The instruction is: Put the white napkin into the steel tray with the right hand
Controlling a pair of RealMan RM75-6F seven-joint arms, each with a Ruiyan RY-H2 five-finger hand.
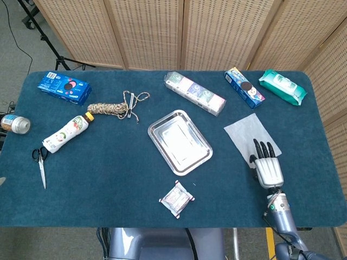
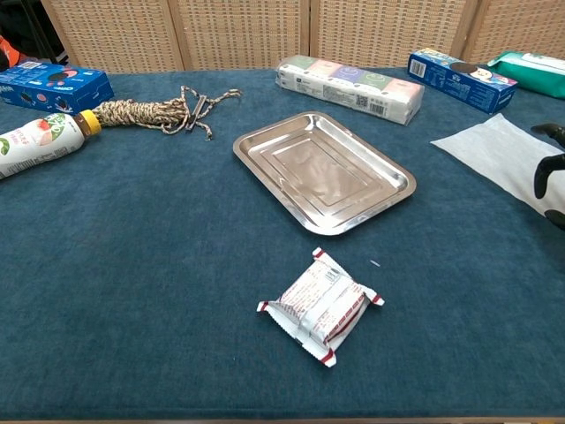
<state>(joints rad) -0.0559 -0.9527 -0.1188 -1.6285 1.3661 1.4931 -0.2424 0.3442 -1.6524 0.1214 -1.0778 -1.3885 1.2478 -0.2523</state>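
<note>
The white napkin [image 1: 249,135] [image 2: 503,157] lies flat on the blue cloth at the right side of the table. My right hand [image 1: 266,166] [image 2: 551,181] hovers over the napkin's near corner with its fingers stretched out and apart, holding nothing. Only its fingertips show at the right edge of the chest view. The steel tray [image 1: 179,142] [image 2: 323,170] sits at the table's middle, to the left of the napkin, with nothing in it. My left hand is out of both views.
A small red-and-white packet [image 1: 176,199] lies near the front edge. At the back stand a long tissue pack [image 1: 194,93], a blue box [image 1: 244,87] and a green wipes pack [image 1: 282,85]. Rope [image 1: 115,107], a bottle [image 1: 66,133], scissors [image 1: 40,164] and a blue cookie box [image 1: 64,88] are at the left.
</note>
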